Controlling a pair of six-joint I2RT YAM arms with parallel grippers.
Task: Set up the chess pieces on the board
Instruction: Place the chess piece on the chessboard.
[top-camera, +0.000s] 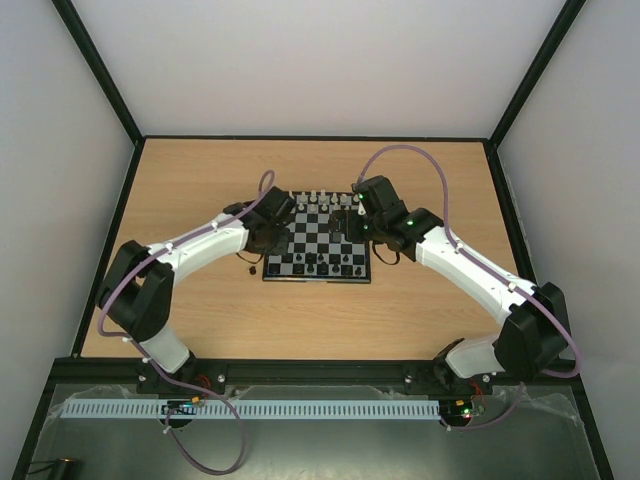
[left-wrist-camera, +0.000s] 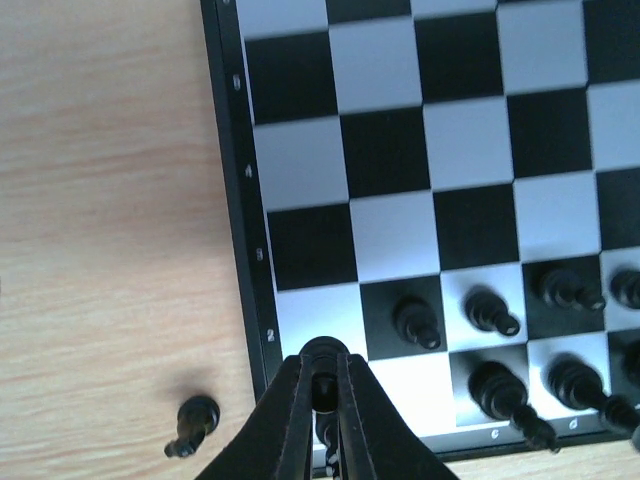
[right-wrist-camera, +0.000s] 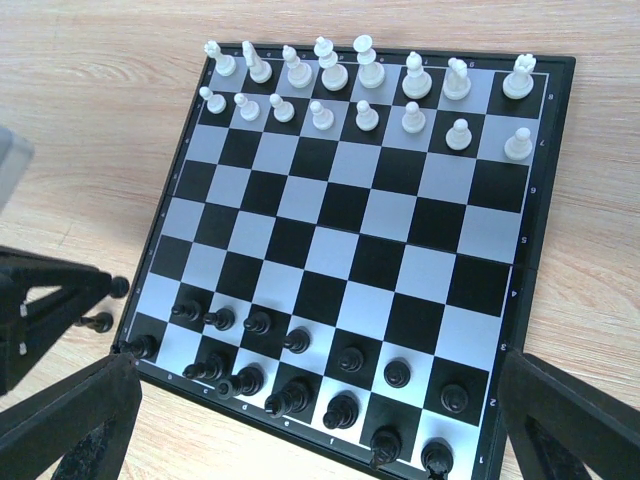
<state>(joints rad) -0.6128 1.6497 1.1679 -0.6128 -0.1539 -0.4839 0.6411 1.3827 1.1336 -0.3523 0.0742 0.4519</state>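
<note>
Two robot arms set up a chessboard; the black side looks nearly done.
Overhead: the arms flank the board (top-camera: 318, 240), with white pieces (top-camera: 320, 199) along its far edge. Left wrist: the left end effector (left-wrist-camera: 322, 372) is clamped on a black piece (left-wrist-camera: 321, 349) above the board, next to the corner square, and a loose black piece (left-wrist-camera: 190, 425) lies on the surface (left-wrist-camera: 100, 200). Right wrist: the right end effector (right-wrist-camera: 320, 380) is wide open and empty.

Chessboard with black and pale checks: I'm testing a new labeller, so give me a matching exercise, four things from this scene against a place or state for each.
1. left gripper
2. right gripper
3. white chess pieces
4. stray tiny black chess figure

A. on the wooden table, off the board
B. open
C. two rows at the board's far edge
D. shut on a black piece above the board, by its near corner

Pairs: 1-D, 2-B, 3-C, 4-A.
</note>
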